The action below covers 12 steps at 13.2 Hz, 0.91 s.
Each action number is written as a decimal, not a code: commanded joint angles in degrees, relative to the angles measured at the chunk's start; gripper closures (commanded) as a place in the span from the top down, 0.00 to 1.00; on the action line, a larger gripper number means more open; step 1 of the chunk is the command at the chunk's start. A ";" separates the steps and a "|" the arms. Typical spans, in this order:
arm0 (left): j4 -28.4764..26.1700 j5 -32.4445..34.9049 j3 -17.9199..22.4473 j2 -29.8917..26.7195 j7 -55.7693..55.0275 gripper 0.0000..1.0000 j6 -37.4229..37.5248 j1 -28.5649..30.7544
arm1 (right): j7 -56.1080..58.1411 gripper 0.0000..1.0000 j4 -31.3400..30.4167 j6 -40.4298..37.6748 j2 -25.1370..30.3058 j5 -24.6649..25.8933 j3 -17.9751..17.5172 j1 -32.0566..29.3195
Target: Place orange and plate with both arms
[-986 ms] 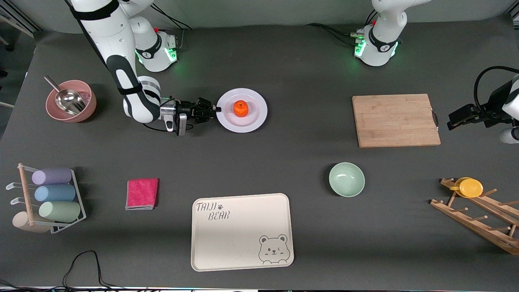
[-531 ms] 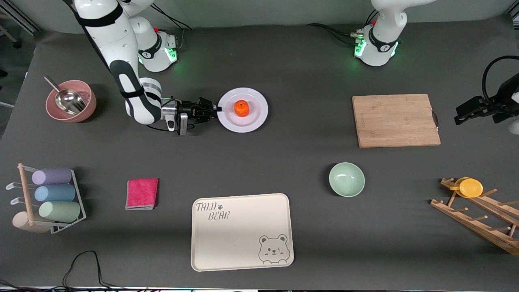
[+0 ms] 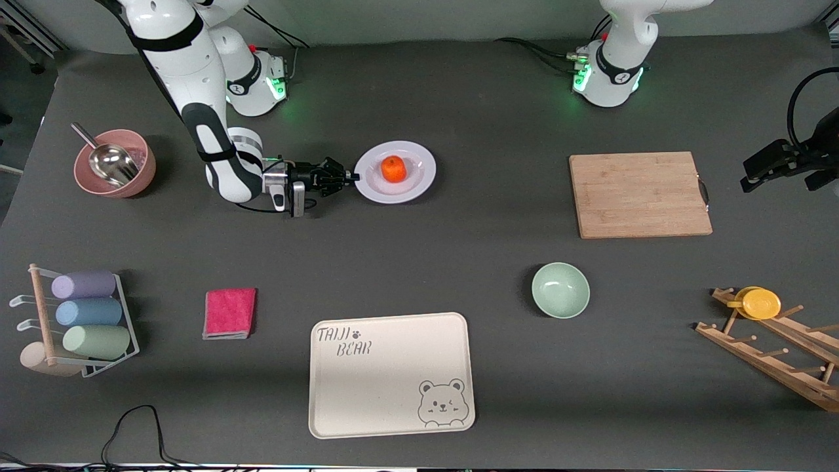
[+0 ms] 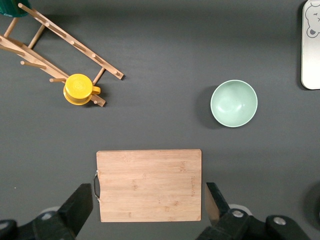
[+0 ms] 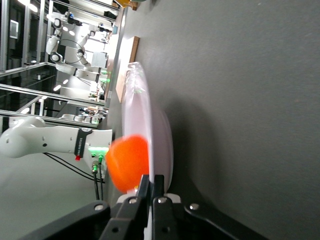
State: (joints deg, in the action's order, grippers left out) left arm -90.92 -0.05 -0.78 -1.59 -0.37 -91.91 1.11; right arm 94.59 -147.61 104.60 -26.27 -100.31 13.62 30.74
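Observation:
The white plate point(image 3: 419, 185) is in the middle of the table toward the robots' bases, with the small orange point(image 3: 393, 169) on it. My right gripper point(image 3: 354, 176) reaches in level with the table from the right arm's end and is shut on the plate's rim. In the right wrist view the plate point(image 5: 142, 107) stands edge-on, the orange point(image 5: 129, 162) sits just past the pinched rim, and the right gripper point(image 5: 151, 184) clamps it. My left gripper point(image 3: 750, 178) hangs open and empty in the air by the cutting board point(image 4: 149, 184); the left gripper point(image 4: 148, 200) holds nothing.
The cutting board point(image 3: 639, 195) lies toward the left arm's end. A green bowl point(image 3: 560, 290) and a cream bear tray point(image 3: 390, 373) lie nearer the camera. A pink cloth point(image 3: 229, 313), a pink bowl with scoop point(image 3: 115, 164), a cup rack point(image 3: 78, 321) and a wooden rack with yellow cup point(image 3: 760, 303) ring the table.
The right gripper has closed fully on the plate's rim, and plate and orange have shifted slightly toward the bases. The left gripper has drawn back toward the left arm's end of the table.

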 commanded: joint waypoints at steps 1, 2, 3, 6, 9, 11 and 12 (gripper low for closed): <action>0.66 -0.39 0.95 -0.34 0.99 1.00 1.47 -1.28 | 2.00 0.00 0.22 -0.45 -1.41 -1.90 0.26 0.63; 0.66 -0.39 0.69 -0.43 0.99 1.00 1.55 -1.46 | 1.91 0.00 0.22 -0.53 -1.59 -1.90 0.18 0.63; 0.66 -0.30 -0.18 -0.43 0.90 1.00 1.73 -1.29 | 1.56 0.00 0.22 -1.14 -1.76 -1.90 0.18 0.63; 0.66 -0.12 1.82 -0.34 0.99 1.00 1.73 -4.18 | -2.64 0.00 0.22 -1.68 -1.76 -1.82 0.26 0.46; 0.66 -0.04 2.89 -0.34 0.99 1.00 1.73 -5.16 | -9.84 0.00 0.22 -2.20 -1.50 -1.38 0.26 0.37; 0.66 -0.12 2.89 -0.34 0.99 1.00 1.73 -4.63 | -15.03 0.00 0.31 -4.13 -1.33 -1.20 0.26 0.46; 0.66 -0.12 2.80 -0.34 0.99 1.00 1.64 -4.63 | -17.40 0.00 0.31 -4.57 -0.98 -1.03 0.26 0.46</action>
State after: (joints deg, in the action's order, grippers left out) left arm -90.92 -0.08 1.22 -1.59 -0.14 -91.59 -2.72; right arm 82.00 -147.58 101.79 -27.19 -100.85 13.72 30.69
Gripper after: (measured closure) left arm 0.000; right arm 0.960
